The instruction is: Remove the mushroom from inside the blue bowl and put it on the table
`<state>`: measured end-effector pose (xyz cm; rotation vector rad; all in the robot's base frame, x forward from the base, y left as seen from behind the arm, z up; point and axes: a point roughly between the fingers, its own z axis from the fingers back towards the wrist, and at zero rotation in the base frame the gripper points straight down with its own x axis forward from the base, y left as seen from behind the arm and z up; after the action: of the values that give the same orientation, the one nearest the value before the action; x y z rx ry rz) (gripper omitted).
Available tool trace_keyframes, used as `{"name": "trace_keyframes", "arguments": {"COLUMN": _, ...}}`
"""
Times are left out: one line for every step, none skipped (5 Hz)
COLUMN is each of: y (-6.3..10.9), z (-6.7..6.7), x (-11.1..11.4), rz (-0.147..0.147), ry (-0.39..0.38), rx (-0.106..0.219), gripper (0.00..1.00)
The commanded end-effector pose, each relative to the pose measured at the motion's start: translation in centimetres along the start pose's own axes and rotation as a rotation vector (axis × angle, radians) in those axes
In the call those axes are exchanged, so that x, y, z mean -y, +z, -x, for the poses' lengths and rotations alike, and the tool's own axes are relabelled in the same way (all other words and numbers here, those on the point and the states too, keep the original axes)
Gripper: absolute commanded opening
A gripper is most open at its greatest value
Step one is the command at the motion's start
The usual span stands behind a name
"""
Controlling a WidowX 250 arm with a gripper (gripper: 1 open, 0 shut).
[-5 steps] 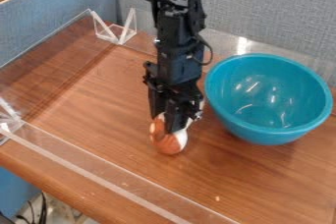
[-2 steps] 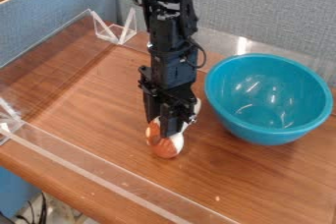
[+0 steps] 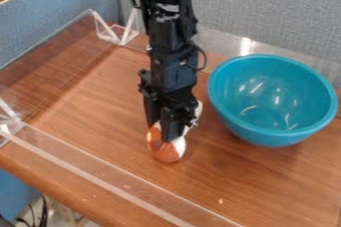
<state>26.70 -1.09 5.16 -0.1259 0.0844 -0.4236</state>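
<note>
The mushroom (image 3: 170, 145), orange-brown cap and cream stem, rests low against the reddish-brown table (image 3: 94, 102) left of the blue bowl (image 3: 274, 99). My gripper (image 3: 168, 139) points straight down with its black fingers on either side of the mushroom, shut on it. The bowl stands upright to the right with nothing in it, and a gap of bare wood separates it from my gripper.
Low clear acrylic walls (image 3: 80, 161) run along the table's front and left edges, with a clear bracket (image 3: 118, 28) at the back corner. A blue partition rises behind the table.
The arm has drifted slightly left and lower with the mushroom still between the fingers. The bowl has not moved.
</note>
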Motion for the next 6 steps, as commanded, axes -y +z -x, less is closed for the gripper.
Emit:
{"name": "trace_keyframes", "arguments": {"y": 1.92, "z": -0.07, "x": -0.01, "rz": -0.019, "ry": -0.014, "rx": 0.069, "gripper": 0.00}}
{"name": "trace_keyframes", "arguments": {"y": 1.97, "z": 0.03, "x": 0.17, "rz": -0.010, "ry": -0.016, "rx": 0.074, "gripper": 0.00}}
{"name": "trace_keyframes", "arguments": {"y": 2.06, "z": 0.13, "x": 0.36, "rz": -0.001, "ry": -0.018, "rx": 0.079, "gripper": 0.00}}
{"name": "trace_keyframes", "arguments": {"y": 2.16, "z": 0.20, "x": 0.51, "rz": 0.007, "ry": -0.019, "rx": 0.084, "gripper": 0.00}}
{"name": "trace_keyframes", "arguments": {"y": 2.22, "z": 0.26, "x": 0.61, "rz": 0.014, "ry": -0.019, "rx": 0.089, "gripper": 0.00}}
{"name": "trace_keyframes", "arguments": {"y": 2.20, "z": 0.33, "x": 0.67, "rz": 0.021, "ry": -0.019, "rx": 0.090, "gripper": 0.00}}
